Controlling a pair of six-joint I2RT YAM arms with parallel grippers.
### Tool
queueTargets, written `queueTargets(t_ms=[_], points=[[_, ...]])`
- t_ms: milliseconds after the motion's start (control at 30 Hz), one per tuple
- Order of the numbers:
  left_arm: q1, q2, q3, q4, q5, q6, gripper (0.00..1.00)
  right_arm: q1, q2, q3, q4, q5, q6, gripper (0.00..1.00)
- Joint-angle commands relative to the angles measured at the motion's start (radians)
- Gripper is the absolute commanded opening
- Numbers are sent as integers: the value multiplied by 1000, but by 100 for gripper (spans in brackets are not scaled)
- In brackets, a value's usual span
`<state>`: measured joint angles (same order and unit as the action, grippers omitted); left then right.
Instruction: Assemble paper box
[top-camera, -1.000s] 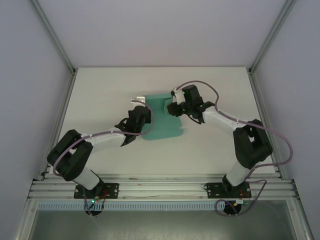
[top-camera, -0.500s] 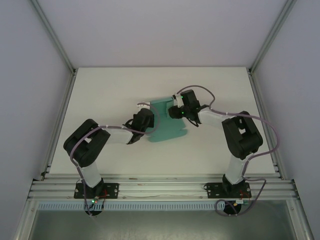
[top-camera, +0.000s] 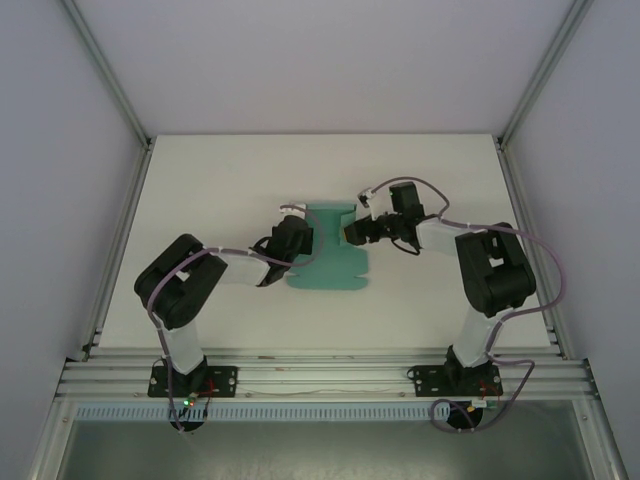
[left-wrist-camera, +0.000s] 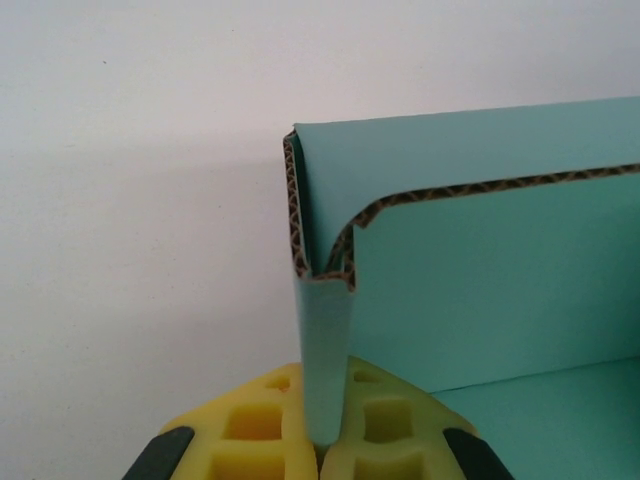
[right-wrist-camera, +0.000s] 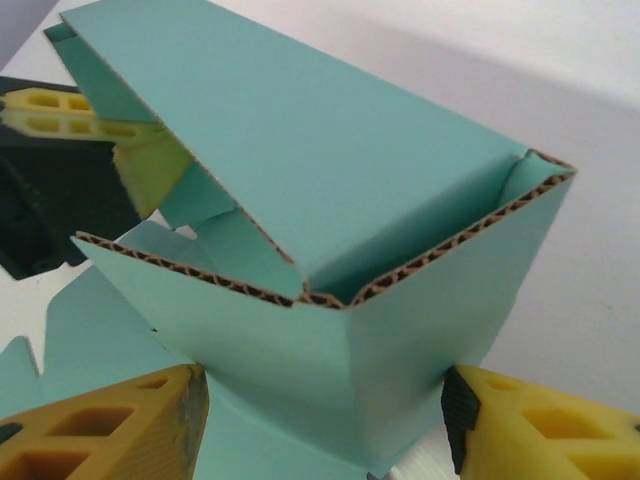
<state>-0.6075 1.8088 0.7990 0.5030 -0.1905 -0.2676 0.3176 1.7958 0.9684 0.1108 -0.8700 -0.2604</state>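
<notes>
The paper box (top-camera: 330, 262) is teal corrugated card, partly folded, lying mid-table with walls raised at its far end. My left gripper (top-camera: 299, 234) is at its left side; in the left wrist view its yellow pads (left-wrist-camera: 250, 430) are shut on a folded upright flap (left-wrist-camera: 328, 340). My right gripper (top-camera: 352, 233) is at the box's right side. In the right wrist view it (right-wrist-camera: 320, 435) stands open, its yellow fingers (right-wrist-camera: 90, 430) wide apart on either side of a raised folded corner (right-wrist-camera: 380, 350). A large flap (right-wrist-camera: 270, 130) leans over the inside.
The white table (top-camera: 210, 180) has bare room to the left, right and far side of the box. Grey walls and slanted frame posts (top-camera: 105, 70) close in the sides. An aluminium rail (top-camera: 320, 375) runs along the near edge by the arm bases.
My right gripper's jaws have spread apart and its arm has drawn back to the right. The left arm has reached further in, still gripping its flap. The box has swung straighter.
</notes>
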Motion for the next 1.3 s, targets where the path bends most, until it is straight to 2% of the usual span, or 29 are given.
queueTargets(t_ms=[0, 167, 333, 433, 533, 567, 700, 800, 967, 1033, 1100, 1200, 1267], points=[[-16, 26, 5, -34, 92, 13, 0, 15, -13, 4, 11, -35, -48, 60], [-15, 27, 5, -29, 108, 35, 0, 18, 19, 0, 69, 202, 52, 61], [-15, 42, 26, -43, 122, 46, 0, 60, 88, 63, 39, 337, 96, 60], [-15, 39, 27, -42, 115, 45, 0, 84, 124, 90, 32, 399, 121, 49], [-15, 36, 29, -48, 113, 48, 0, 89, 124, 76, 66, 457, 172, 24], [-15, 35, 28, -49, 109, 47, 0, 90, 120, 70, 76, 496, 193, 19], [-15, 32, 30, -60, 87, 49, 0, 94, 92, 57, 58, 655, 248, 19], [-15, 26, 31, -69, 78, 48, 0, 101, 70, 47, 36, 730, 261, 21], [-17, 11, 33, -99, 44, 22, 0, 134, 80, 81, -62, 1002, 346, 17], [-18, 9, 38, -118, 34, 9, 0, 141, 96, 105, -115, 1069, 390, 15], [-18, 8, 45, -142, 17, -9, 0, 153, 115, 124, -162, 1183, 436, 9], [-18, 3, 52, -170, -6, -43, 0, 160, 182, 214, -341, 1330, 523, 0], [-18, 6, 51, -169, -6, -48, 0, 164, 234, 284, -458, 1396, 583, 0]])
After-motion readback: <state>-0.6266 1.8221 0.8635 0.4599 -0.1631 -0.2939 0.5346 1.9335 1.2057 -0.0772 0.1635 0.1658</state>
